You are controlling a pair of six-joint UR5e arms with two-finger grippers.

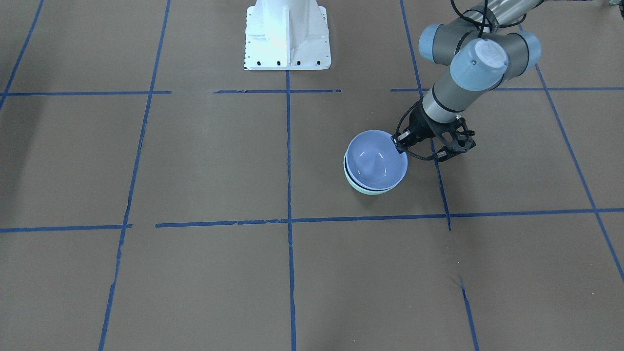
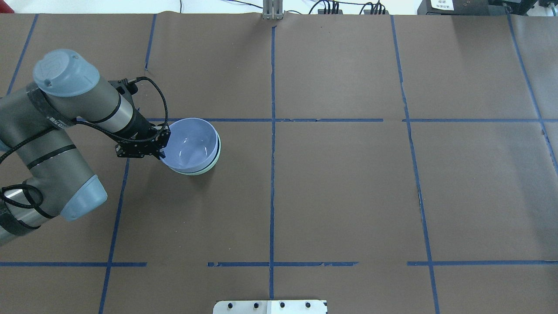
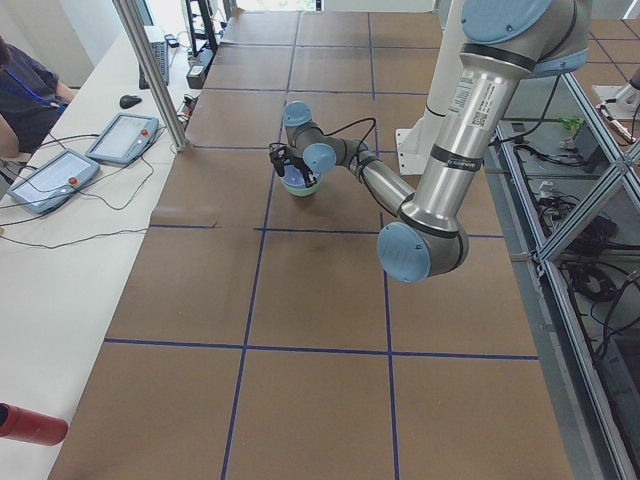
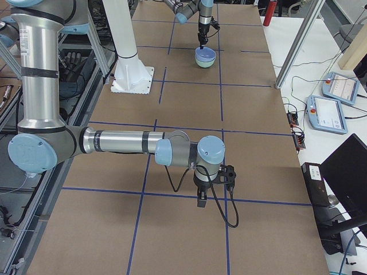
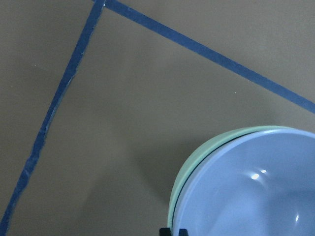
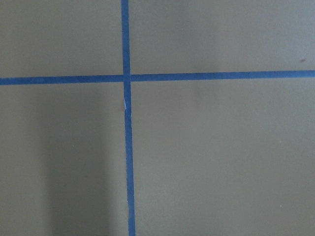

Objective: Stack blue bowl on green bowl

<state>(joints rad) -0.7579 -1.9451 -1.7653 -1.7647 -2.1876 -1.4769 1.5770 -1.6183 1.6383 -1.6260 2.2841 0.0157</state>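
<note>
Two bowls sit nested on the brown table (image 2: pixel 348 196): the blue bowl (image 2: pixel 192 144) rests inside the green bowl (image 2: pixel 212 166), and nothing lies in the blue one. In my overhead view the pair stands at about 9 o'clock from the table's middle, its 12 o'clock edge meeting a blue tape line (image 2: pixel 244 120). The blue bowl is glossy periwinkle, smooth and deep, with small glints on its inner wall. It sits a little off-centre, so the mint-green rim shows only as a thin crescent from roughly 3 to 6 o'clock, a dark gap between the two rims. My left gripper (image 2: pixel 162 148) is at the blue bowl's 9 o'clock rim, fingers pinched on it. The right gripper (image 4: pixel 202 200) hangs over bare table, well apart from the bowls; it is wide open.
</note>
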